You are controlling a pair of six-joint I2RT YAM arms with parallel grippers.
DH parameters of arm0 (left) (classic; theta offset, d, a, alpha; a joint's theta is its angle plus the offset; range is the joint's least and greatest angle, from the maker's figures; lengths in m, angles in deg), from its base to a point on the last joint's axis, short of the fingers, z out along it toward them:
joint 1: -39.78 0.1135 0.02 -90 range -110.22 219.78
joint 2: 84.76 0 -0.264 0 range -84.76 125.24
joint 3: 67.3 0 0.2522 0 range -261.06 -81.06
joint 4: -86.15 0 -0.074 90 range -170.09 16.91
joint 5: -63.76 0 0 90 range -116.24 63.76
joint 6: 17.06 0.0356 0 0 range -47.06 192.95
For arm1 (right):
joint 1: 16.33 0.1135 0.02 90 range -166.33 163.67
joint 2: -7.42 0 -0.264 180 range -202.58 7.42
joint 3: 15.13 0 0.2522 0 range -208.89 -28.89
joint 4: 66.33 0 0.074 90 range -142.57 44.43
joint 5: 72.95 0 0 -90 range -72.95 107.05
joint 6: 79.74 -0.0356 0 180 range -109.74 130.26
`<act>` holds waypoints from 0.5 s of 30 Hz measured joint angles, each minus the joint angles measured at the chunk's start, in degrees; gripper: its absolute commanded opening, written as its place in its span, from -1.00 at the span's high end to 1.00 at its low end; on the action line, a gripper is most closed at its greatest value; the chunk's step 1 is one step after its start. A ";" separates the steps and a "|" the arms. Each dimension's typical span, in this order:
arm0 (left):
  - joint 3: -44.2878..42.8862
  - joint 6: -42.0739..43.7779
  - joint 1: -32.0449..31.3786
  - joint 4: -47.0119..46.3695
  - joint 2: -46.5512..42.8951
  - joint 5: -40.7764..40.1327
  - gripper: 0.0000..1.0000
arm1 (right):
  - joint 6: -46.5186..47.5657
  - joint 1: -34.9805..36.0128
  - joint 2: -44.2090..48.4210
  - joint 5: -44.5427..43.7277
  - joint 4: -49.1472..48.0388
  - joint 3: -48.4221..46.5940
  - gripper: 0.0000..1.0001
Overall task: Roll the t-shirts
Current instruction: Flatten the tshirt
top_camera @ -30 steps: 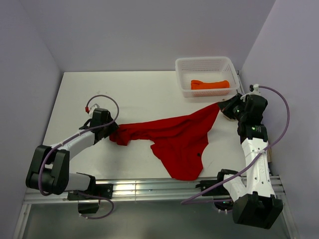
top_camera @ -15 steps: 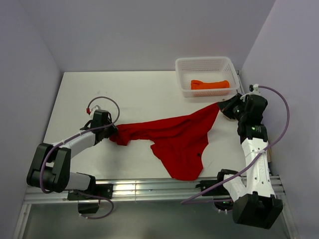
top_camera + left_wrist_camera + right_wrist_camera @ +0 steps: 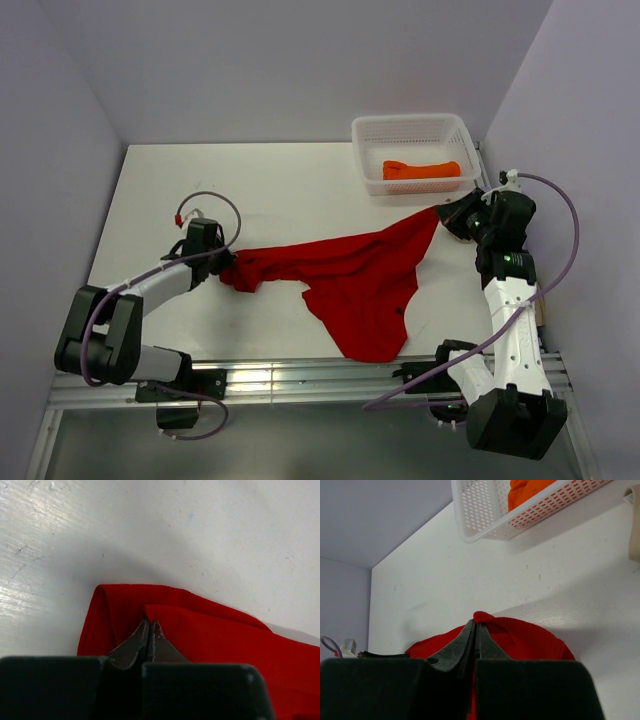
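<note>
since a second ago the left gripper has been closing and nudging in on the left end of the red shirt. the right side isn't changing.

top view: the shirt is lying stretched across the table between the arms, with one lobe trailing toward the near edge. left gripper is clamping the bunched left end. right gripper is pinching the far-right corner just beside the basket, where an orange shirt is sitting. my read: we're at the spreading stage, not rolling yet. i'd be pulling both ends apart evenly and low over the table, flattening it without tugging a corner free.

left wrist: jaws are meeting on a fold of red. how many layers they're catching is hard to tell.

right wrist: jaws are clenching a red edge, and the fingers are hiding the fabric behind them. the frame is cutting the basket off at the top, and the orange is only partly showing.
</note>
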 measured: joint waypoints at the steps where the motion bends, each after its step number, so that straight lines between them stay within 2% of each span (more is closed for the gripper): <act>1: -0.24 0.02 0.00 0.61 -0.20 -0.17 0.99 | -0.02 0.00 0.00 0.02 -0.04 0.00 1.00; 8: -4.37 0.24 0.07 9.79 -8.79 -3.19 0.99 | -0.63 0.44 0.00 0.83 -0.48 0.00 1.00; 15: -16.83 1.14 1.88 21.20 -22.21 -4.90 0.99 | -3.67 7.13 0.11 1.53 -2.10 -0.85 1.00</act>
